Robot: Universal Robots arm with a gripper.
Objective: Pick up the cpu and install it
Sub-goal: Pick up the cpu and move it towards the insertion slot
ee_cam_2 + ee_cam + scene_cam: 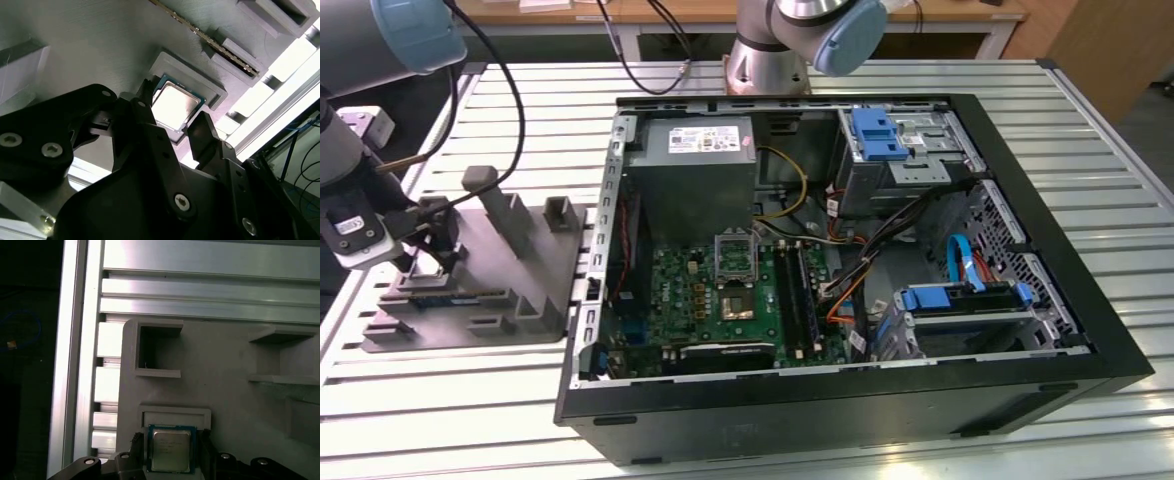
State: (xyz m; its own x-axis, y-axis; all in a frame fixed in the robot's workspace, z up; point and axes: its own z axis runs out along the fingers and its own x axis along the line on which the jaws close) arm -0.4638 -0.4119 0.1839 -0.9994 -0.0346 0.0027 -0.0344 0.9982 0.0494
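Note:
The cpu (170,449), a small flat square chip with a pale metal top, lies in a shallow framed recess of the grey fixture (225,355); in the second wrist view the cpu (175,104) sits the same way. My gripper (170,442) is low over it, open, with one dark finger (146,102) at each of two opposite edges, close to them. In the exterior view my gripper (424,262) hangs over the fixture (520,270) at that view's left, and the chip is hidden under it.
An open computer case (854,400) fills the exterior view's middle and right. Its green motherboard holds a dark square socket (736,302) with a raised metal frame (734,248). A grey power supply (700,150), cables and blue drive brackets surround it. Upright fixture posts (500,205) stand beside the gripper.

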